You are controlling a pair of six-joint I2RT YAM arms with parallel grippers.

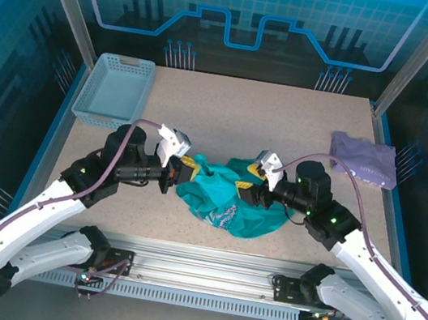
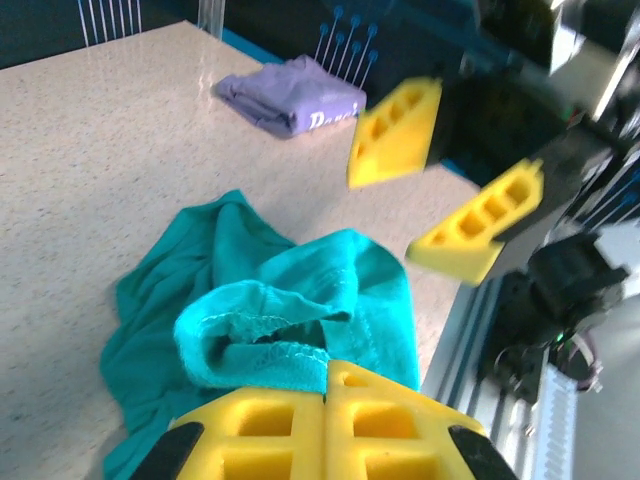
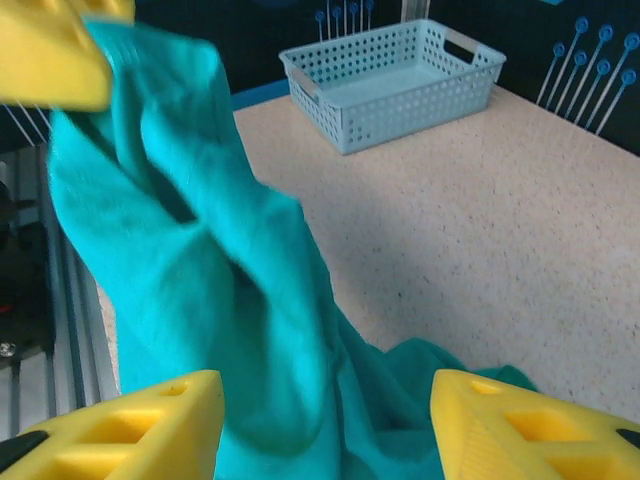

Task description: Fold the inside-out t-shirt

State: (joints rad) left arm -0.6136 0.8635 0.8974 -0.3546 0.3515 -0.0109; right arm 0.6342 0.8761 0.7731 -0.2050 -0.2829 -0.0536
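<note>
The teal-green t-shirt (image 1: 227, 203) lies crumpled on the tabletop (image 1: 238, 115) near its front edge, between the two tools. The left tool (image 2: 325, 390) has its fingers pressed together and clamps a hemmed fold of the t-shirt, so that a band of cloth hangs raised from it. The right tool (image 3: 325, 405) has its fingers spread wide and grips nothing; the raised cloth is ahead of them. A pale blue basket (image 1: 115, 90) stands at the far left corner. A folded lavender garment (image 1: 364, 159) lies near the right edge.

The teal t-shirt (image 1: 231, 204) lies crumpled in a heap, one fold apparently lifted.
</note>
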